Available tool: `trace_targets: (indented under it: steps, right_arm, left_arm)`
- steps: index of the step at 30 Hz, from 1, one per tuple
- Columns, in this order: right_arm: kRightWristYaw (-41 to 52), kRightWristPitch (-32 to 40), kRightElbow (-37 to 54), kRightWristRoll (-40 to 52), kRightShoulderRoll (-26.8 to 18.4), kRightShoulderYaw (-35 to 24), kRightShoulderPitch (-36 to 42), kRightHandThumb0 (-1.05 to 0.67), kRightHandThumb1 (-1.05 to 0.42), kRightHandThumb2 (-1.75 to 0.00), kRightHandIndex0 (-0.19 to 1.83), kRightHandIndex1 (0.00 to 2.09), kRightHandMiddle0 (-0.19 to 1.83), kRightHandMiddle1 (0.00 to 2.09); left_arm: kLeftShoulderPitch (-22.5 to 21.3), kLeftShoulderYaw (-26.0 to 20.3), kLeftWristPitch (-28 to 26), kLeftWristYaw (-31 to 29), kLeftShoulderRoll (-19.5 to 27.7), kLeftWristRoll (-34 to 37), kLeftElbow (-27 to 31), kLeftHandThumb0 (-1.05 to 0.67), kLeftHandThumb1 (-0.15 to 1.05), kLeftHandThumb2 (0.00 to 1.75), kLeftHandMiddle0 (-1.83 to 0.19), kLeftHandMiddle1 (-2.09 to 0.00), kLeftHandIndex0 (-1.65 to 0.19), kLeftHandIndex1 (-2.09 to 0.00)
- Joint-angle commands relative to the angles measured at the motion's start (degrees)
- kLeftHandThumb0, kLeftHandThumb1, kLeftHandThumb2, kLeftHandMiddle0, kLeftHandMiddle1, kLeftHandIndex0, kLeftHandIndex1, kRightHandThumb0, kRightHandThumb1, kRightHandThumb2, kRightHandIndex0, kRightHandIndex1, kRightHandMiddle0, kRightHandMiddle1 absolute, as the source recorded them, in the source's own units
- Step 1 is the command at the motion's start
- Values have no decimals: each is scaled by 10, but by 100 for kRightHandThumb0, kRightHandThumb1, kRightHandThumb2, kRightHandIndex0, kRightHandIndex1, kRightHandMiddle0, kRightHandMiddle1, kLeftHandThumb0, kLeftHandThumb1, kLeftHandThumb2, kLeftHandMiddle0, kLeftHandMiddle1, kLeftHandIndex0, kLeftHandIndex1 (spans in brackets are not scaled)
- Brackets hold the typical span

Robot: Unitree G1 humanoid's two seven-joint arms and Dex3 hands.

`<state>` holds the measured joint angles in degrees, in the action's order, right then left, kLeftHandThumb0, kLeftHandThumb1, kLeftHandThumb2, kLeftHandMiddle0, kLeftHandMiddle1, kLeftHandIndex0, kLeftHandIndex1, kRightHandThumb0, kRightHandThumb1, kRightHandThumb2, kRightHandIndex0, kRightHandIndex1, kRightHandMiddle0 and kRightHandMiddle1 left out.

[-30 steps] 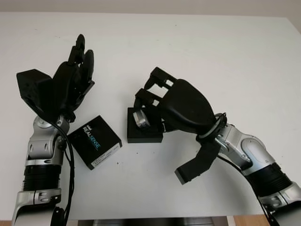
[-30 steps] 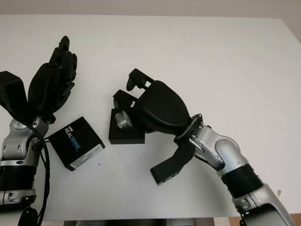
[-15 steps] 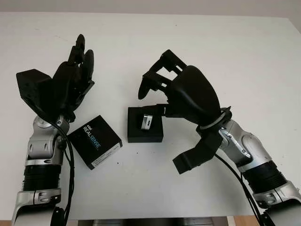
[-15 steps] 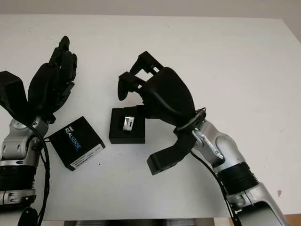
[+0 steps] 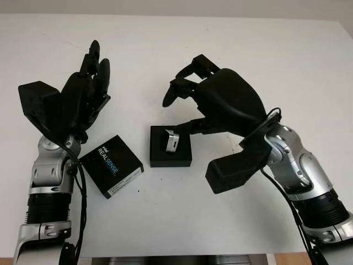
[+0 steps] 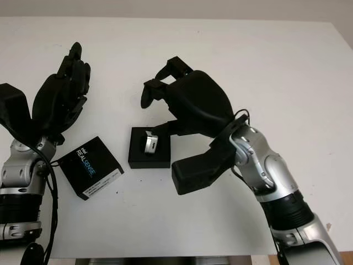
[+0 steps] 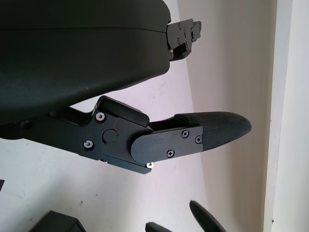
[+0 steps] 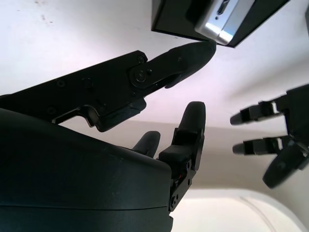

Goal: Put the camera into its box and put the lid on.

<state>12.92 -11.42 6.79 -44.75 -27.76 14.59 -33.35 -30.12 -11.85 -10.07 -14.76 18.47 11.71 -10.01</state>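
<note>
Right hand open above box, camera inside, lid beside

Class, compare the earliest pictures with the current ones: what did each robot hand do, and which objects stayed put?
The right robot hand let go of the silver camera, leaving it in the open black box, then lifted up and back, and is now open above the box. The left robot hand stayed raised at the left, open. The box and the lid beside it did not move.
</note>
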Motion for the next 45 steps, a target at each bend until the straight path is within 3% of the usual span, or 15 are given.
trace_targets:
  steps: [1, 10, 28, 31, 35, 45]
  right_arm:
    - [25, 15, 17, 12, -3, -7, -16, -71, -93, -5, 9, 74, 45, 56]
    - [72, 49, 11, 37, 11, -2, -19, -75, -93, -5, 15, 60, 44, 42]
    - [86, 49, 13, 60, 9, 0, 4, -74, -92, -5, 14, 56, 45, 43]
    - [75, 37, 16, 57, 7, 1, 12, -77, -93, -5, 17, 58, 48, 47]
    - [65, 27, 16, 61, 7, 0, 25, -78, -93, -5, 14, 68, 39, 73]
    - [76, 26, 28, 55, 7, 8, 43, -76, -95, -6, 9, 76, 30, 96]
  left_arm:
    - [3, -3, 2, 1, 4, 1, 5, -82, 105, 59, 19, 0, 19, 0]
    - [6, -3, 4, 4, 3, 0, 7, -83, 105, 58, 19, 0, 19, 0]
    - [5, -3, 5, 7, 1, 0, 5, -83, 105, 58, 19, 0, 19, 0]
    - [6, -2, 1, 7, 1, 1, 8, -83, 105, 58, 19, 0, 19, 0]
    - [5, -2, 2, 4, 3, 1, 6, -83, 105, 58, 19, 0, 19, 0]
    - [3, -3, -3, 6, 3, 2, 8, -83, 105, 58, 19, 0, 19, 0]
